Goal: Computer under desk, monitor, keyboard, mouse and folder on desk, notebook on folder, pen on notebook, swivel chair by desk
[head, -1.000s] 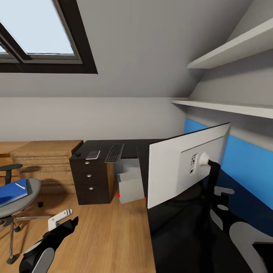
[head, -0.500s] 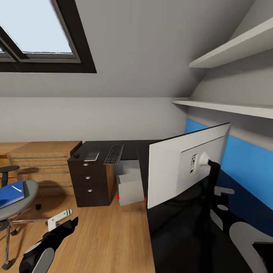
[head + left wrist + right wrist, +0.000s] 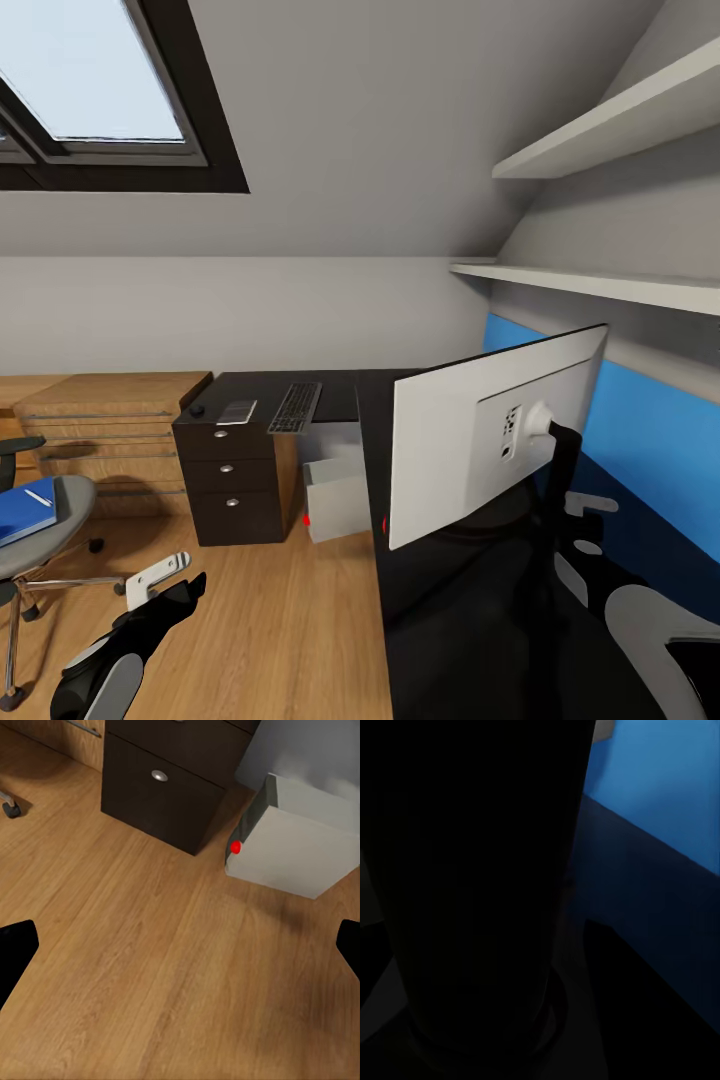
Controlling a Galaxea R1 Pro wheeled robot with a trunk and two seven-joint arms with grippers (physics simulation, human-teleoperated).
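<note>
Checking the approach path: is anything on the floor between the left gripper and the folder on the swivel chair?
Nothing visible. In the head view, bare wood floor lies between the left gripper and the swivel chair, where the folder lies on the seat.

One monitor (image 3: 490,440), one keyboard (image 3: 295,407), one mouse (image 3: 197,410), one notebook (image 3: 237,411), one computer (image 3: 337,497), one folder (image 3: 22,513), one pen (image 3: 39,497), one chair (image 3: 40,540), one desk (image 3: 330,392), three black drawers (image 3: 237,468), two shelves (image 3: 600,285).
</note>
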